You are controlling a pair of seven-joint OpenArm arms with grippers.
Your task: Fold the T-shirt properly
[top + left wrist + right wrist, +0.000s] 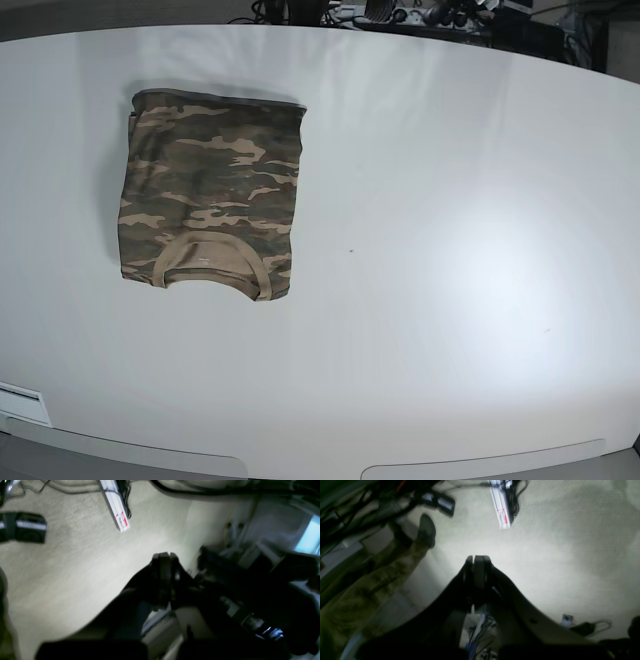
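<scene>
The camouflage T-shirt (210,192) lies folded into a compact rectangle on the left part of the white table (450,250), tan collar toward the near edge. No arm shows in the base view. In the left wrist view my left gripper (165,557) hangs shut and empty over a carpeted floor. In the right wrist view my right gripper (477,558) is likewise shut with nothing between its fingers, also above the floor. Neither wrist view shows the T-shirt.
A white strip with a red label (117,507) lies on the carpet, seen too as the white strip (501,507). A person's leg and shoe (426,531) stand at the left. Cables and dark equipment (400,12) line the table's far edge.
</scene>
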